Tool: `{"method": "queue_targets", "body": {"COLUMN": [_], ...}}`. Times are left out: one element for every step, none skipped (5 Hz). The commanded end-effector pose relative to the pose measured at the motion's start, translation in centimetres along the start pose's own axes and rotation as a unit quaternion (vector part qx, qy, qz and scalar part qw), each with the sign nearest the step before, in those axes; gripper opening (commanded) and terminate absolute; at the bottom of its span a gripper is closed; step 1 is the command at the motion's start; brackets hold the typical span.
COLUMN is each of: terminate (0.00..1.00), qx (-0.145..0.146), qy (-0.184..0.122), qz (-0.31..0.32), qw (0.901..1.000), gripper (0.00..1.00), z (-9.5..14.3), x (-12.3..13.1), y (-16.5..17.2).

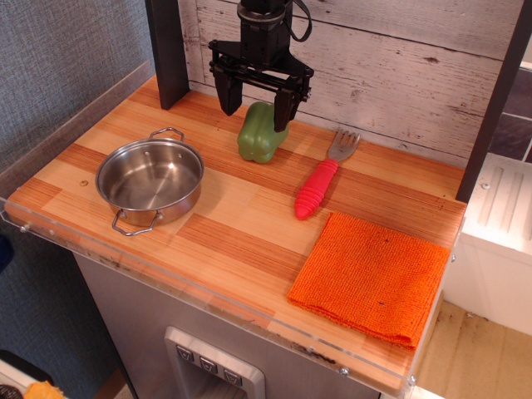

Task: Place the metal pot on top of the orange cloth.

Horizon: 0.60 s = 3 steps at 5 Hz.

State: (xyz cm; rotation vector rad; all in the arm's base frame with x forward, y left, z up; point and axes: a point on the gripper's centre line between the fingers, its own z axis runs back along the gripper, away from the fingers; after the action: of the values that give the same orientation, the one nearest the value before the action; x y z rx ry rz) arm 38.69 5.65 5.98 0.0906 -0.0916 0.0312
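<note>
The metal pot (pixel 150 180) is a shallow shiny steel pot with two wire loop handles. It sits empty on the left part of the wooden table. The orange cloth (pixel 371 276) lies flat at the front right corner, bare. My gripper (pixel 255 110) hangs at the back of the table, above the green pepper (pixel 261 135). Its two black fingers are spread apart and hold nothing. It is up and to the right of the pot and far back-left of the cloth.
A fork (pixel 325 177) with a red handle and grey tines lies between the pepper and the cloth. A clear plastic rim (pixel 208 287) runs along the table's front and right edges. A white plank wall (pixel 391 66) and dark posts stand behind.
</note>
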Motion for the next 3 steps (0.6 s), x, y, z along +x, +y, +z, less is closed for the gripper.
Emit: {"method": "queue_targets", "body": {"terminate": [0.0, 0.0, 0.0], "qx": [0.0, -0.06, -0.054], "qy": [0.0, -0.021, -0.04], "qz": [0.0, 0.015, 0.007], "qw": [1.0, 0.9979, 0.9977], "gripper": [1.0, 1.0, 1.0], "z": [0.0, -0.2, 0.3], "x": [0.0, -3.1, -5.6], "y": [0.0, -0.3, -0.3]}}
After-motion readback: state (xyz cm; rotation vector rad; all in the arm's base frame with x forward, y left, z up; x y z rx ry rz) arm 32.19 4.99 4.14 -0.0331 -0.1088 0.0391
